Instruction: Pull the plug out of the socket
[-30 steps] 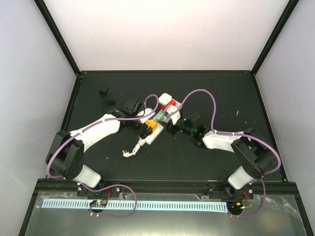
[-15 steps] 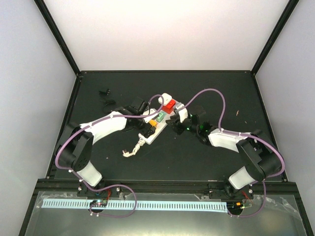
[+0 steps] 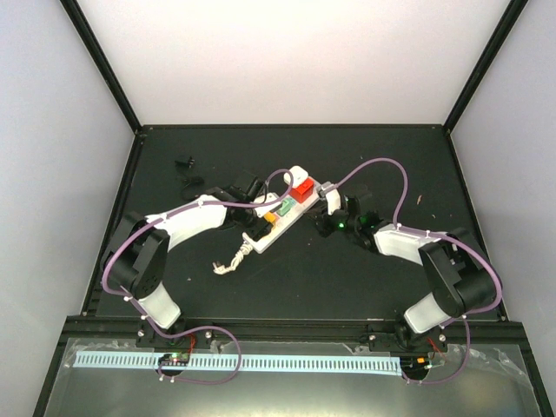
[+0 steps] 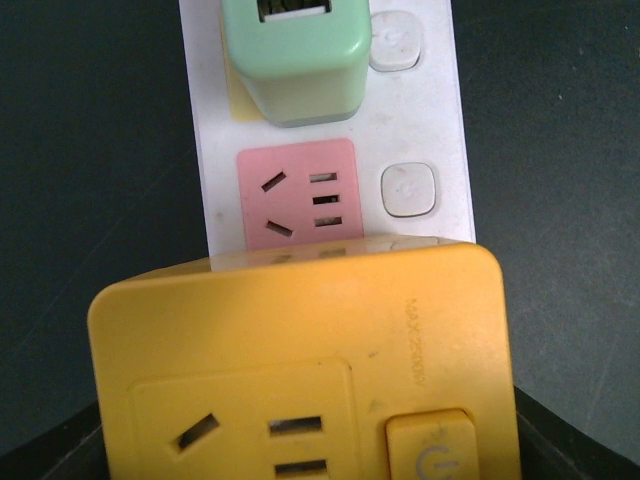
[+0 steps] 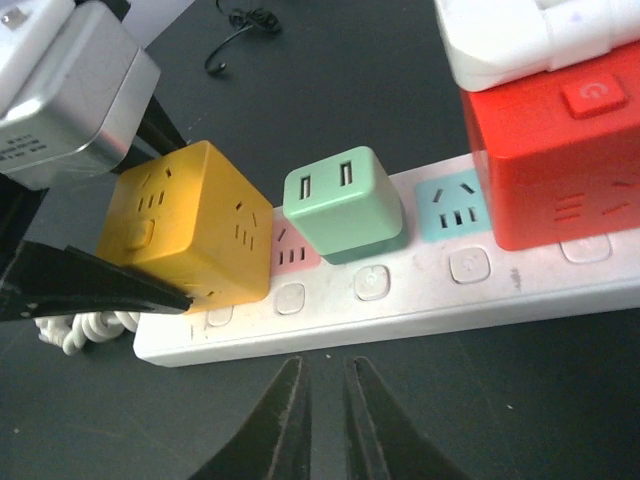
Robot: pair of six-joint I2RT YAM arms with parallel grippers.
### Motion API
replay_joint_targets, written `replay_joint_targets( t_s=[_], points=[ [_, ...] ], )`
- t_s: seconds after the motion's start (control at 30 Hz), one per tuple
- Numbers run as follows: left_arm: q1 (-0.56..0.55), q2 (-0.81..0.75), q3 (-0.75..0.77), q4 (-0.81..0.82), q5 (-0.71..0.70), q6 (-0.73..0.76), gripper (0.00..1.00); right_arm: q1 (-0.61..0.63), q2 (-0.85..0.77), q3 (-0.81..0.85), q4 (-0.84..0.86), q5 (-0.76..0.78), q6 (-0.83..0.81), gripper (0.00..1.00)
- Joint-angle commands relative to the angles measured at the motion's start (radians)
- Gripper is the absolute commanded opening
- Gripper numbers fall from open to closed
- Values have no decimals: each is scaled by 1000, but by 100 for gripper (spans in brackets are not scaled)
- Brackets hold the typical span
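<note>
The socket lies flat near the middle of the black table, set on a slant from near-left to far-right. A coiled white cord stub trails off its near-left end. The yellow cube plug sits on the outlet closest to that end.

The left gripper straddles this cube with its jaws wide apart, one on each side. In the right wrist view the near finger lies along the cube's lower near edge and looks to be touching it. The far finger runs behind the cube. Whether the cube is really clamped I cannot tell.

Next along the strip is a bare pink outlet face. Beyond it a green adapter is plugged in, and a red cube sits further toward the far-right end. A white block sits against the top of the red cube.

The right gripper hangs just beside the strip's near-right long edge, opposite the green adapter and not touching the strip. Its jaws are almost together, with only a thin slit between them and nothing held.

A small black cable lies well apart at the far left of the table.
</note>
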Motion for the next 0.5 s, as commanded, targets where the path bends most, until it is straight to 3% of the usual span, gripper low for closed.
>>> replay_joint_targets(
  t_s=[0.0,0.23,0.47],
  points=[
    [-3,-30,-27,-37,6,84,43,49,27,28,2,10,3,11],
    [-1,0,-8,-58,37,68,43,129,119,93,7,140,-55,2],
    [4,23,11,-64,47,64,43,170,216,163,16,206,-120,1]
  ],
)
